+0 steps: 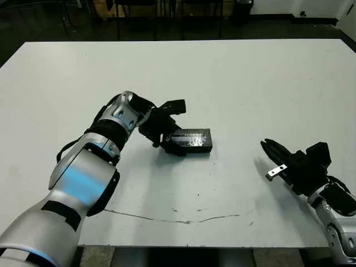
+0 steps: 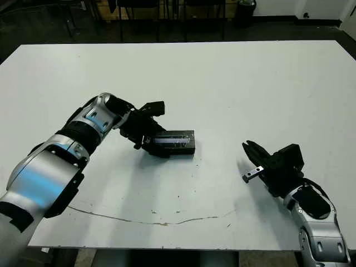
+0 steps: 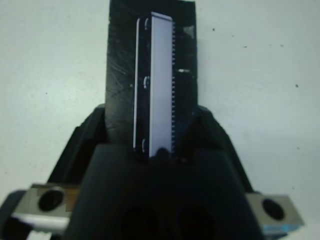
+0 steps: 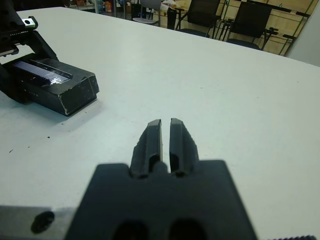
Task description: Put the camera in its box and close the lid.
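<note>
Lid on the box, my left gripper at its near end

Lid (image 1: 188, 136) sits flat on the box (image 1: 192, 147), near the middle of the white table (image 1: 250, 83), its grey stripe running along the long axis, roughly left to right across my head view. I cannot see the camera anywhere, so I judge it is already inside, though nothing here proves it.

My left gripper (image 3: 152, 142) is at the box's left end, lined up with that long axis; in its wrist view the box runs straight away from the fingers, one finger (image 3: 82, 145) on each long side. They look spread about as wide as the box, but whether they actually clamp it I cannot tell.

My right gripper (image 4: 165, 137) hangs well apart over bare table to the right, fingers nearly together and holding nothing.

The left arm is plainly nearer. If the lid needs a last press to seat, it would come from there, pushing down along the stripe.
</note>
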`<move>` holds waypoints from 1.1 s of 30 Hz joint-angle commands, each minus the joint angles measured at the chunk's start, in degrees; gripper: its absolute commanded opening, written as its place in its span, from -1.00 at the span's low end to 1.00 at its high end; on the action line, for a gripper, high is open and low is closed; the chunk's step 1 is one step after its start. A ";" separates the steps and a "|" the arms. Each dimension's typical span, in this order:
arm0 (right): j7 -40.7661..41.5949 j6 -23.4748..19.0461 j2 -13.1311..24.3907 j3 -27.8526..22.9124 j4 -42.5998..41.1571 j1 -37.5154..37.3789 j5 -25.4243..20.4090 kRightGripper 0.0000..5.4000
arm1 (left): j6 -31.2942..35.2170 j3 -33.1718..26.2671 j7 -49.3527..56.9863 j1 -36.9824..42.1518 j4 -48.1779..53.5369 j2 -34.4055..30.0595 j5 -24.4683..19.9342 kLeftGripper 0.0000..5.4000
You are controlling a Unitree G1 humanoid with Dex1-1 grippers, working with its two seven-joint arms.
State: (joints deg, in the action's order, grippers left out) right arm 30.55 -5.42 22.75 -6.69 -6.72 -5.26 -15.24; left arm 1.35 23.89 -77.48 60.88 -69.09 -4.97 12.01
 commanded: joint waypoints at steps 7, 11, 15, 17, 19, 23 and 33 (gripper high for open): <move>0.85 1.33 -0.15 -0.13 1.70 -0.43 -0.34 -1.00 | 0.34 4.65 -2.82 -9.34 -3.45 3.40 4.39 0.03; 0.61 -0.08 0.01 -0.13 1.14 -0.53 -0.67 -1.00 | -0.08 4.31 -1.55 -10.61 -3.26 2.98 4.10 0.03; -0.71 -1.01 0.60 0.26 -0.94 -1.25 0.75 -1.00 | -2.91 4.34 0.37 -12.22 -2.85 2.31 4.08 0.03; -0.61 -1.03 0.62 0.27 -1.10 -1.40 0.55 -1.00 | -3.92 4.98 1.03 -12.33 -2.83 1.91 4.71 0.10; -0.98 -2.35 0.61 0.28 -1.94 -1.54 0.39 -1.00 | -4.99 5.70 1.97 -12.13 -2.55 1.27 5.52 0.23; -1.03 -1.82 0.75 0.62 -2.79 -1.72 1.56 -1.00 | -7.74 6.07 4.22 -12.52 -2.05 -0.22 5.82 0.49; -0.78 -2.08 0.14 0.48 -2.34 -1.57 0.96 -1.00 | -8.32 4.56 3.74 -13.35 -0.71 -4.96 4.19 0.99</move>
State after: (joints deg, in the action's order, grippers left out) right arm 29.55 -7.08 22.74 -6.56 -10.07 -6.16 -14.64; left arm -9.66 24.47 -72.33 56.35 -66.42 -7.86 10.58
